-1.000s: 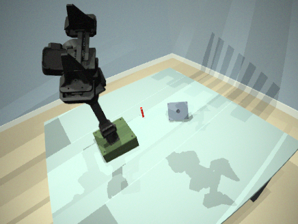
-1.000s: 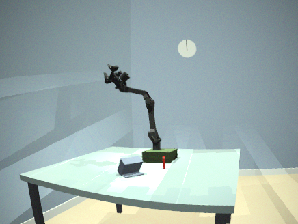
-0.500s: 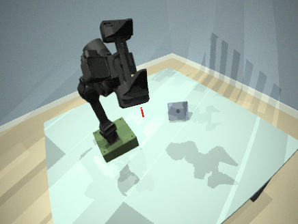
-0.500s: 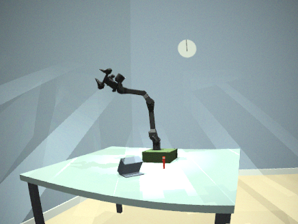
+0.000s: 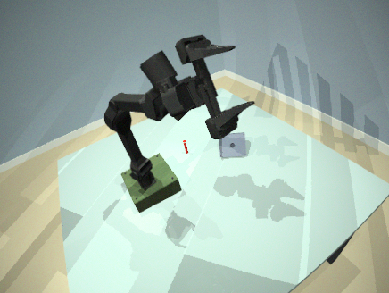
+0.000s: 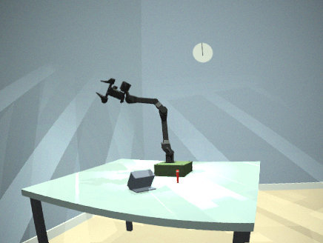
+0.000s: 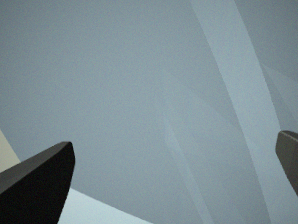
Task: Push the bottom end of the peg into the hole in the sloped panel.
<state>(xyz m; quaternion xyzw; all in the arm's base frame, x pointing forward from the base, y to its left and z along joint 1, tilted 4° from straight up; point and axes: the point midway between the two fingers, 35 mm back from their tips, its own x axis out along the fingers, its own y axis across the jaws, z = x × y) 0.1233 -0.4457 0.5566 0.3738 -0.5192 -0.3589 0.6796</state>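
The gripper (image 5: 232, 76) hangs high above the table (image 5: 268, 232) with its jaws spread about as wide as they go and nothing between them. In the top view one dark, pointed finger (image 5: 210, 48) sits toward 12 o'clock and the other (image 5: 228, 120) below it toward 3 o'clock, with a wide gap of bare air between the tips. The lower finger overlaps the upper left corner of the sloped panel (image 5: 234, 146), so that corner is hidden; the hole (image 5: 232, 145) shows only as a small dark dot on the panel's face, too small to judge its shape.

The red peg (image 5: 186, 146) stands upright on the table, at about 9 o'clock from the panel and well apart from it, and at roughly 1 o'clock from the green base block (image 5: 152, 180). It is thin and small; whether its sides are flat or round cannot be made out.

In the exterior view the arm reaches up and to the left from the base, the gripper (image 6: 104, 88) far above the panel (image 6: 141, 180), whose holed face is turned away from this camera. The peg (image 6: 177, 175) stands just in front of the base block (image 6: 173, 168).

The wrist view gives little: only the tips of two fingers cut off at the left and right edges, grey wall between them, and a pale sliver of table at the bottom
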